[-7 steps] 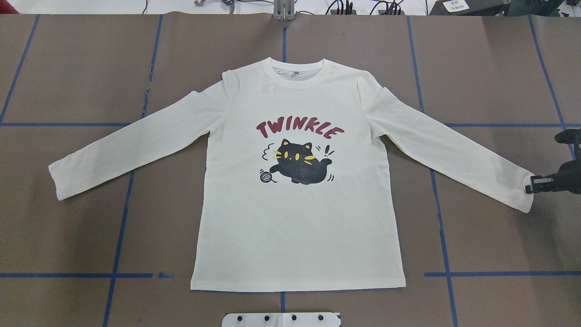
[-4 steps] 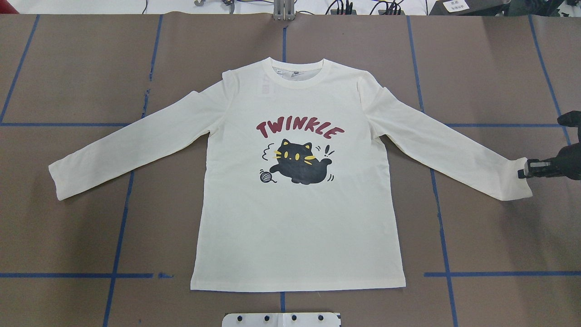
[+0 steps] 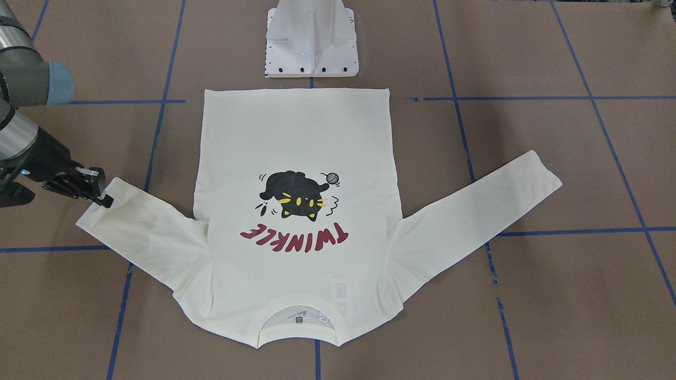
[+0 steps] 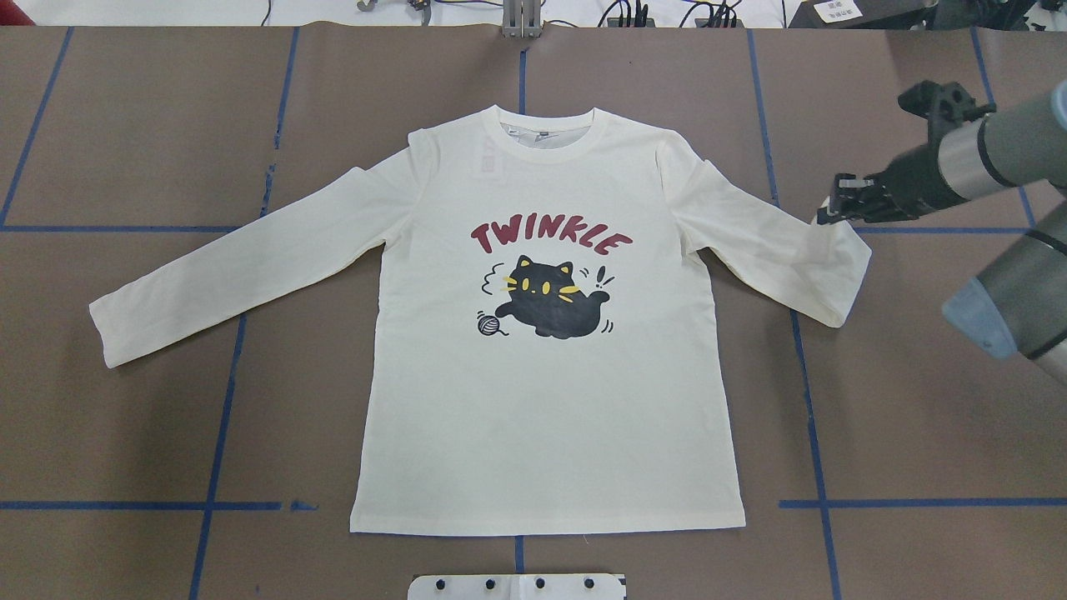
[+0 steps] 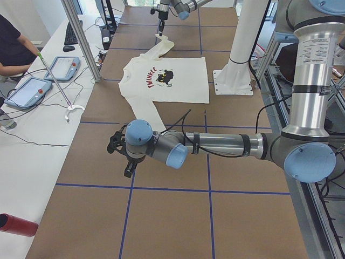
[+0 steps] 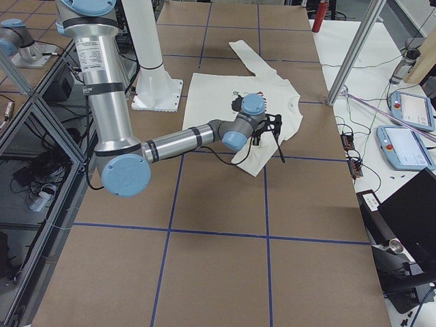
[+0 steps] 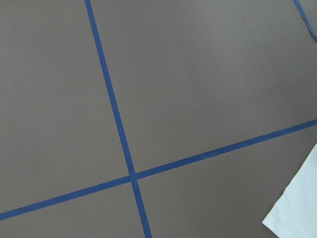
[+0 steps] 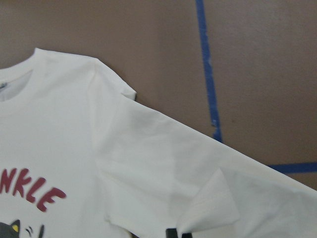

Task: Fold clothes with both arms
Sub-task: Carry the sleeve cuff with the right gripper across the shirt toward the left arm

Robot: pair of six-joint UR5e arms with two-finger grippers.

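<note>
On the brown table (image 4: 125,417), marked off with blue tape (image 7: 114,109), the shirt (image 4: 542,417) lies print side up. Its hem is near the robot's base (image 3: 311,42) and its collar is on the far side. The left sleeve (image 4: 233,275) lies flat, stretched out toward the left. The right sleeve (image 4: 767,250) is doubled back. Its cuff (image 8: 210,206) is lifted off the table and pinched in the right gripper (image 4: 825,218), whose jaws are closed narrowly on a corner of the cuff edge. The left gripper (image 5: 125,164) hovers over bare table, well apart from the shirt on the left. Only the side view shows it, and it is wide open.

The shirt looks like a light, limp knit with no stiffness. It sags from the pinch and creases wherever it leaves the table. Its weight should trouble neither arm. The risk is more likely drag, since a sideways pull may tug the body and wrinkle it. A thin single layer could also slide out of a shallow pinch. The stitched, doubled edges look like the best holds: the cuffs, the hem corners and the shoulder seams. For the left arm, the likely hold is the left cuff.
</note>
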